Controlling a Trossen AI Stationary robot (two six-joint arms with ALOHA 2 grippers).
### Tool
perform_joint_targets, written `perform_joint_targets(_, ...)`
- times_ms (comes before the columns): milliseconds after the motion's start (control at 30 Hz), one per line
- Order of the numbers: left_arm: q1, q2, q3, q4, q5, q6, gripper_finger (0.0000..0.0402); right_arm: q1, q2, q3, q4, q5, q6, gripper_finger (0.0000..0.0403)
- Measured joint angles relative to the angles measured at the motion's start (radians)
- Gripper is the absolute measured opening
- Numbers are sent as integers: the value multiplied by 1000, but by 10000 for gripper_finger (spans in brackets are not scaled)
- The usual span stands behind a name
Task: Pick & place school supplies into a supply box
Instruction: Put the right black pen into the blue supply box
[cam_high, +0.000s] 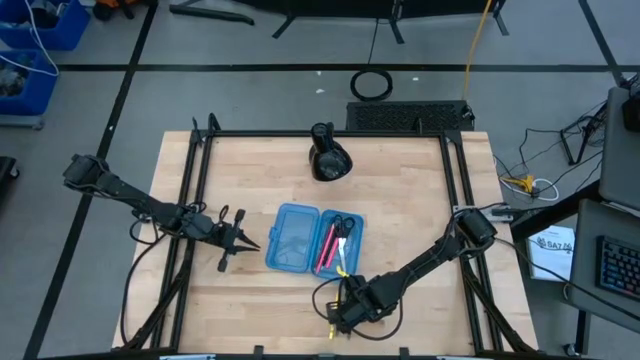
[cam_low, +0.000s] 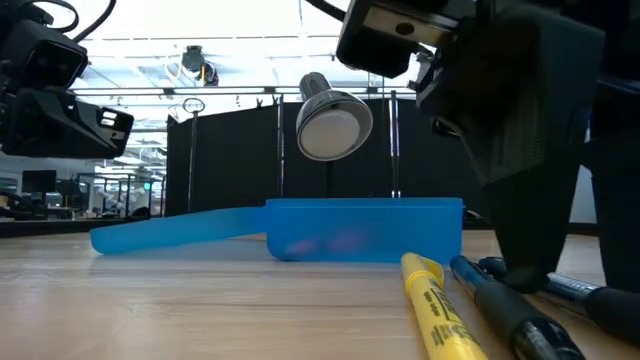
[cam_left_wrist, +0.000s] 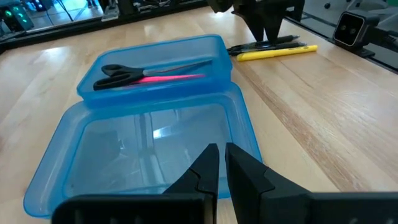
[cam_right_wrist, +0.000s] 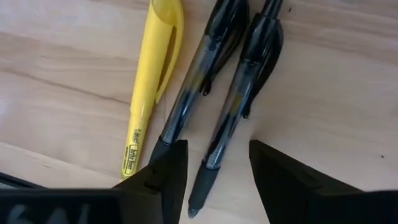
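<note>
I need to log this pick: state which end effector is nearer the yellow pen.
Right. The right end effector hangs open directly over the pens beside the yellow pen; the left end effector waits across the supply box.

The supply box (cam_high: 300, 238) lies open mid-table (cam_high: 420, 200). Scissors (cam_left_wrist: 134, 71) and two pens (cam_left_wrist: 168, 78) lie in its right half. Three more pens (cam_right_wrist: 205, 81) lie side by side on the table near its front right corner, under the right claw (cam_right_wrist: 214, 165). The left claw (cam_high: 245, 240) sits just left of the box.

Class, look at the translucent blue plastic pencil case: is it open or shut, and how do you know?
Open. The translucent blue plastic pencil case lies with both halves spread flat; black-handled scissors and two pink pens show inside one half.
</note>
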Motion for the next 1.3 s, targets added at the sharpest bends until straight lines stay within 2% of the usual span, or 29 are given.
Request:
perform_joint_targets(300,0,0,0,1,0,-9,35,5,53,1,-134,-120,-40,142)
perform_joint_targets(600,0,0,0,5,-1,-24,35,4,126,4,-150,-249,-176,132)
perform_joint_targets(767,0,0,0,28,-2,-30,35,11,126,4,-217,-262,-319,125)
perform_joint_targets(933,0,0,0,42,-2,-40,35,26,125,4,-250,-238,-450,97)
perform_joint_targets(1167,0,0,0,53,-3,-37,35,33,125,4,-253,-216,-437,38)
perform_joint_targets(1300,0,0,0,54,-3,-37,35,34,125,4,-242,-209,-439,21)
